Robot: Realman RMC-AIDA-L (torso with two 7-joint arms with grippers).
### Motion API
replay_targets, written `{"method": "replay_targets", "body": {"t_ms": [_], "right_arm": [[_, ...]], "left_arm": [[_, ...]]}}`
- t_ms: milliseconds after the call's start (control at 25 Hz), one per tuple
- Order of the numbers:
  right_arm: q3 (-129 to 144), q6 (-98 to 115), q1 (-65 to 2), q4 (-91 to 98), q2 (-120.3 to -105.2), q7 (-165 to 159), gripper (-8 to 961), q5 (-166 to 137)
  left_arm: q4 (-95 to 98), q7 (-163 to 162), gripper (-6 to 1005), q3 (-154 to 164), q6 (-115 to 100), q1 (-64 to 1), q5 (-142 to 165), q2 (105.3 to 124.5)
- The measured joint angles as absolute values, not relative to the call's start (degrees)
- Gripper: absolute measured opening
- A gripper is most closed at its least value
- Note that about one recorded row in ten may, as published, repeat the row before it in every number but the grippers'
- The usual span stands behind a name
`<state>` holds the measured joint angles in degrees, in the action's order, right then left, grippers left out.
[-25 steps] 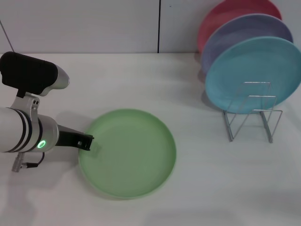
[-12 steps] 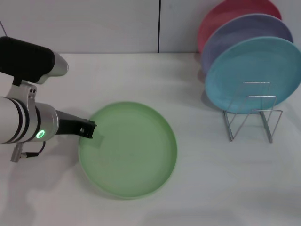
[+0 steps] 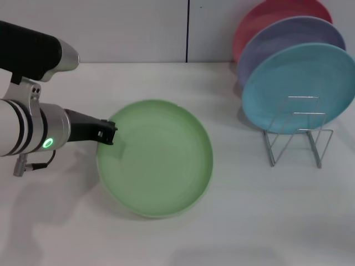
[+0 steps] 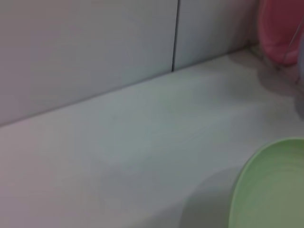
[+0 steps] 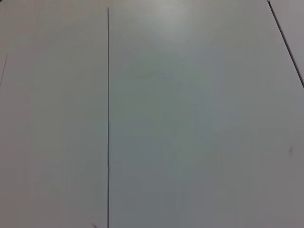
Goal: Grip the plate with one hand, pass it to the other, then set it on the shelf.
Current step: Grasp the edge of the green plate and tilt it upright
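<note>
The light green plate (image 3: 158,160) is held near the middle of the white table, its left rim pinched by my left gripper (image 3: 109,134), which is shut on it. The plate sits tilted and raised off the table, casting a shadow below. Part of its rim (image 4: 270,190) shows in the left wrist view. The silver wire shelf (image 3: 297,138) stands at the right, well apart from the plate. My right gripper is out of view; its wrist view shows only a grey panelled wall.
A light blue plate (image 3: 299,88), a lavender plate (image 3: 288,36) and a pink plate (image 3: 260,19) stand upright in the shelf, one behind another. A pink plate (image 4: 280,33) also shows at the left wrist view's edge. A wall runs behind the table.
My left gripper has risen and moved slightly right, lifting the green plate off the table by its left rim.
</note>
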<state>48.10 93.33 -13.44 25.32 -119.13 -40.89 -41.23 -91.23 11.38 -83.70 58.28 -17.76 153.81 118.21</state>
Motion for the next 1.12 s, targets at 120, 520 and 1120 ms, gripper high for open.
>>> {"method": "replay_targets", "body": {"t_ms": [120, 520, 1120], "right_arm": [[48.3, 93.2, -13.6, 25.9, -119.12, -41.3, 838, -41.4], [50.0, 85.7, -14.5, 33.8, -119.06, -51.2, 839, -46.9], [62.8, 66.9, -20.1, 69.1, -119.07, -99.3, 838, -87.4]], "left_arm": [[-92.8, 11.4, 40, -83.8, 58.2, -17.6, 153.8, 118.21], [-95.6, 12.9, 41, -84.7, 54.4, -16.4, 153.8, 118.21], [-99.9, 15.8, 40, -86.5, 50.2, -14.4, 153.4, 118.14]]}}
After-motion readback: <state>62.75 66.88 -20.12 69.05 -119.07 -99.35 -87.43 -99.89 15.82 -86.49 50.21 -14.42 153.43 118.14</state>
